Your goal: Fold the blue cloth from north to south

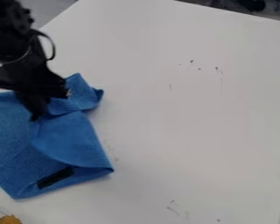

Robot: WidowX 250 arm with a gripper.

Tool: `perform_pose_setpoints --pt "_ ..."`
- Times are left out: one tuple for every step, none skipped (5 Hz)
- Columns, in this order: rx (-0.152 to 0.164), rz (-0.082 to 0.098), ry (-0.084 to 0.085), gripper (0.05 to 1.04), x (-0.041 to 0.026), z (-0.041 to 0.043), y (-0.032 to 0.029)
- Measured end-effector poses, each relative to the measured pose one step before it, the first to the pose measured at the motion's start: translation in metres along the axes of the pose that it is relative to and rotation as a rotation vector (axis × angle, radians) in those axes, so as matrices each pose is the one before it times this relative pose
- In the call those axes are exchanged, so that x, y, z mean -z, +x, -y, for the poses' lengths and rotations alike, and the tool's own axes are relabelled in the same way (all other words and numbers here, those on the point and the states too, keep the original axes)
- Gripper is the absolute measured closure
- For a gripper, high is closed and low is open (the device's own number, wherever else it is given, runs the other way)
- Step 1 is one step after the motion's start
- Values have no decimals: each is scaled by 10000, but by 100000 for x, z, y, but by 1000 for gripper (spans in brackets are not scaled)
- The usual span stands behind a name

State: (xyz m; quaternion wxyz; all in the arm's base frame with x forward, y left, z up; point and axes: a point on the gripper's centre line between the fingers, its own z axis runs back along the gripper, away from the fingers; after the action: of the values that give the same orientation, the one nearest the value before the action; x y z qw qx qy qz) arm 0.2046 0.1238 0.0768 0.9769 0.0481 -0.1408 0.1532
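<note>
The blue cloth (pixel 72 138) lies at the left of the white table, partly folded over itself. A rumpled flap sticks up near its upper right, and a black label shows close to its lower edge. Over the cloth's upper part hangs the black gripper (pixel 36 114), its tips down at the fabric beside the rumpled flap. The arm and gripper body hide some of the cloth's top edge.
The white table (pixel 195 122) extends to the right, with small dark marks on it. An orange-yellow object (pixel 10 219) with a thin rod sits at the bottom left corner. The table's far edge runs along the top right.
</note>
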Motion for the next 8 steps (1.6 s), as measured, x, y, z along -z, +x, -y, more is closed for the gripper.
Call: perform_pose_setpoints --pt "-668 131 -229 1030 990 -1556 -1799" --pt "-191 -147 -212 1030 1036 -773 -864" --pt "239 -445 -36 1030 1684 -723 -1203" --pt "437 -457 -55 1012 566 -1255 -761" --pt "423 -522 694 872 -1015 -1905 -793" --pt "140 -553 967 623 -1737 -1982 -661" --pt "-108 -122 947 313 -1471 -1874 26" --pt "371 339 -308 88 -627 395 1041"
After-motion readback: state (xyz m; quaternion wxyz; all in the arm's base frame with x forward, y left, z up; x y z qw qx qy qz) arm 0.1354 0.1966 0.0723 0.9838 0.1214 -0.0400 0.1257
